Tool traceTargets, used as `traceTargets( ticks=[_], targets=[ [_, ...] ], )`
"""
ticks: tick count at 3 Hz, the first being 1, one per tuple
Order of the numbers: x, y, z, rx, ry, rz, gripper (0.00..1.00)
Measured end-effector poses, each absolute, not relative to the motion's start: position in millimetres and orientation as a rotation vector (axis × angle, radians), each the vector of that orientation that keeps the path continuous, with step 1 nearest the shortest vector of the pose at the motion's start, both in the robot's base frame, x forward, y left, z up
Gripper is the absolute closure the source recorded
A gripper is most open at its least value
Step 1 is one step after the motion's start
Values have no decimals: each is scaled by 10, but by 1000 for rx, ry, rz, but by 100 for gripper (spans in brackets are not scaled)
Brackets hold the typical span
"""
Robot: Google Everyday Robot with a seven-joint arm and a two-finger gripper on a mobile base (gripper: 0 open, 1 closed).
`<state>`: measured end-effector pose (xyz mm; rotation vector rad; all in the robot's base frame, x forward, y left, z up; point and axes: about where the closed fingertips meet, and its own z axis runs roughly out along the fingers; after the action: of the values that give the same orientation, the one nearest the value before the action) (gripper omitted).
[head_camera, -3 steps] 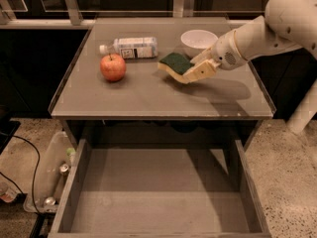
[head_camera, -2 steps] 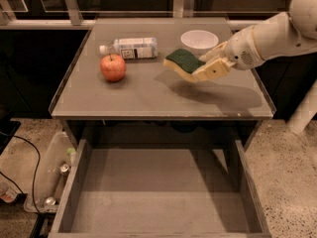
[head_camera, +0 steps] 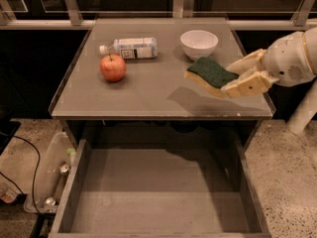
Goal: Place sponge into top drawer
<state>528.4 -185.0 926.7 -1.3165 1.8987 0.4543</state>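
On the grey tabletop [head_camera: 148, 95] a bottle [head_camera: 131, 47] is laid on its side, its white label's print unreadable, with an apple [head_camera: 113, 67] just in front. A white bowl [head_camera: 199, 43] is set at the tabletop's back right. The sponge [head_camera: 210, 73] is gripped by the tool [head_camera: 232, 79] above the tabletop's right edge, further right than before. Below the tabletop's front, the top drawer [head_camera: 158, 207] is pulled open over a speckled floor [head_camera: 290, 182].

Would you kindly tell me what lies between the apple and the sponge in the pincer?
In the camera view, only bare tabletop lies between the apple and the sponge, which the pincer holds above the table's right edge.
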Motion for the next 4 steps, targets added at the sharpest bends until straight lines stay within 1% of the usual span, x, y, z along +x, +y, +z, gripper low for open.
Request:
traceTargets(
  ticks=[1, 2, 3, 4],
  targets=[
    [4836, -2021, 9277, -1320, 1914, 415, 100],
    [4324, -2260, 9044, -1264, 1986, 406, 100],
    [4292, -2184, 8958, -1278, 1988, 415, 100],
    [4115, -2069, 8621, -1231, 2026, 475, 100]
  ],
)
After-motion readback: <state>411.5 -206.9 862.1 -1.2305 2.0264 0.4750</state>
